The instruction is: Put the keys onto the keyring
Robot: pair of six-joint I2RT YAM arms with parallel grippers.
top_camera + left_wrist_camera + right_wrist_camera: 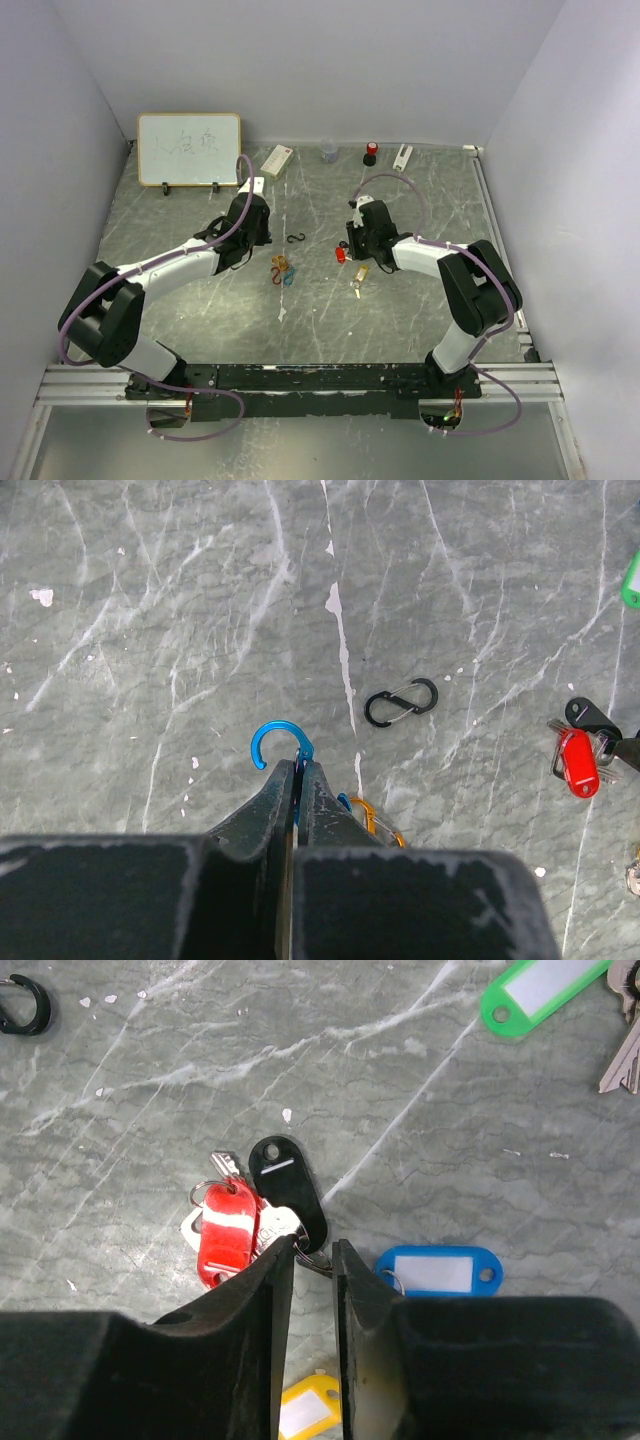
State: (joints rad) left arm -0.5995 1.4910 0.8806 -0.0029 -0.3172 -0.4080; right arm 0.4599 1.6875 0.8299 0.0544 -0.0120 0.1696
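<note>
Grey marbled desk [330, 330]. My left gripper [298, 770] pinches a blue carabiner clip [272, 738]. My right gripper [312, 1250], narrowly parted, straddles the red-tagged key [228, 1232] mid-desk; grip unclear. A blue-tagged key [440, 1270] lies loose just right of it. Nothing looks threaded yet.

Key tags, 5 total: 1 red tag [228, 1232], 1 black tag [290, 1195], 1 blue tag [440, 1270], 1 yellow tag [308, 1405], 1 green tag [540, 990]. Metal keys [625, 1050]: approx 2 bunches, exact no. hard to tell under the tags. Clips, at least 5: 2 blue carabiners [278, 727], 1 orange carabiner [362, 805], 1 red carabiner, 1 black S-clip [401, 701]. At back: 1 whiteboard [189, 149], 1 white box [277, 160], 1 clear cup [329, 150], 1 red-capped item [371, 153].
</note>
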